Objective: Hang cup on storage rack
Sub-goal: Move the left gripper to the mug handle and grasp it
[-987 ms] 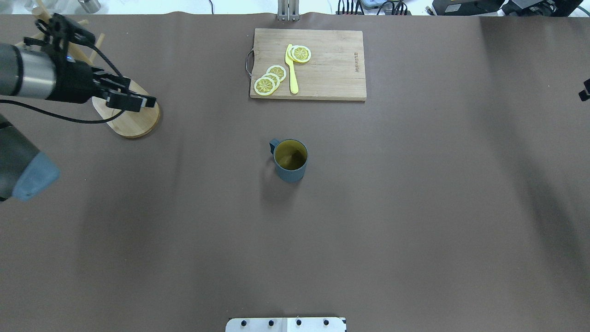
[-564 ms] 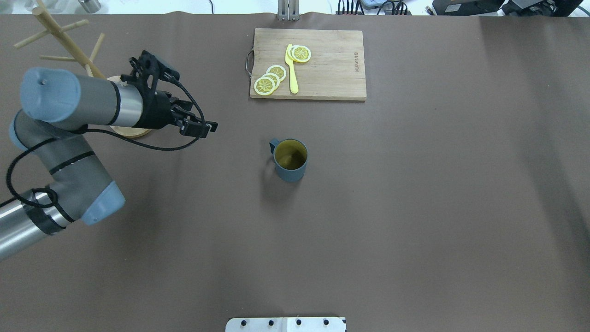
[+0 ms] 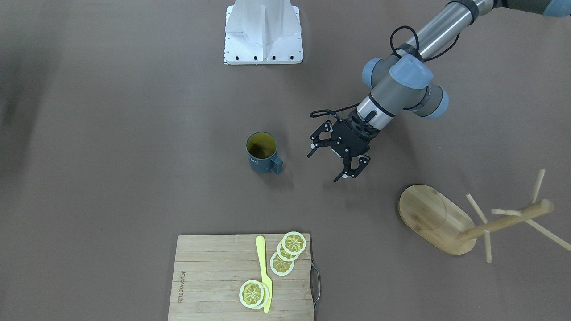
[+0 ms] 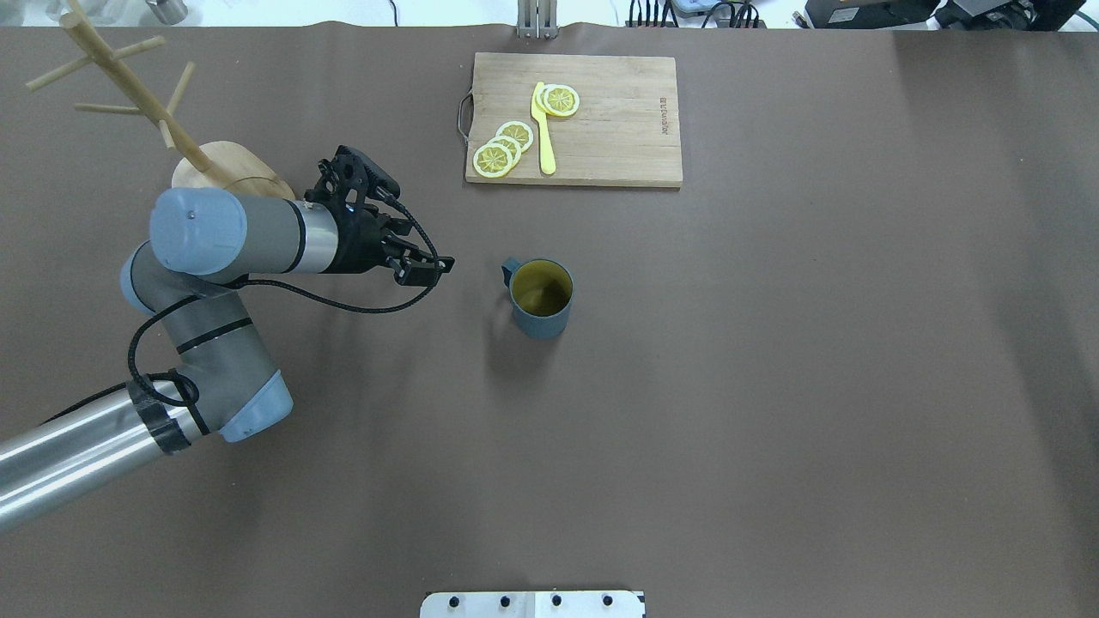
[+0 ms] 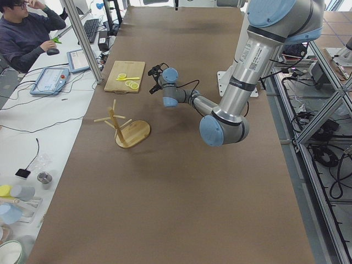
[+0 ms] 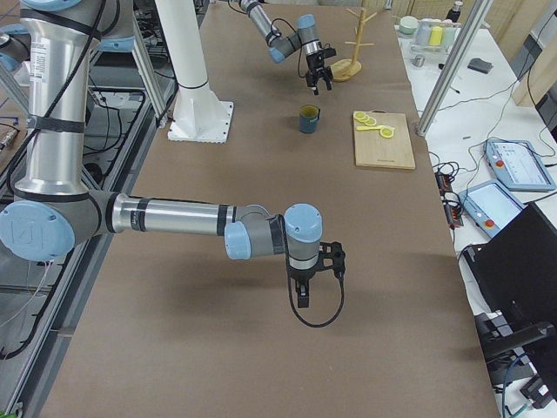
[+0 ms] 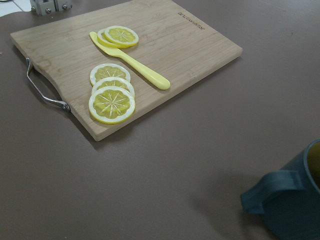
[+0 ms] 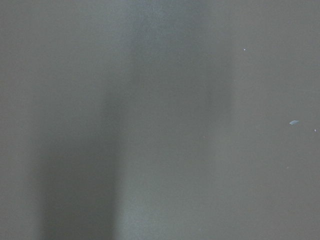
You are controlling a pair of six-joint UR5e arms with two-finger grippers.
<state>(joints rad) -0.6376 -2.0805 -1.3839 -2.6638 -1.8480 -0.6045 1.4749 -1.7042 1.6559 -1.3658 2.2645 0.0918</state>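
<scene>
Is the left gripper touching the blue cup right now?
Apart. The front-facing view shows a strip of bare table between the open left gripper and the cup.

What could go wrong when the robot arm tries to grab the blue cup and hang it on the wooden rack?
1. The open left gripper is close to the cup, whose small handle faces it. It might bump the handle and push or tip the cup.
2. The rack stands right beside the arm, so a swing back could knock it.
3. The pegs are thin and the handle is small, so the cup might slip off.
</scene>
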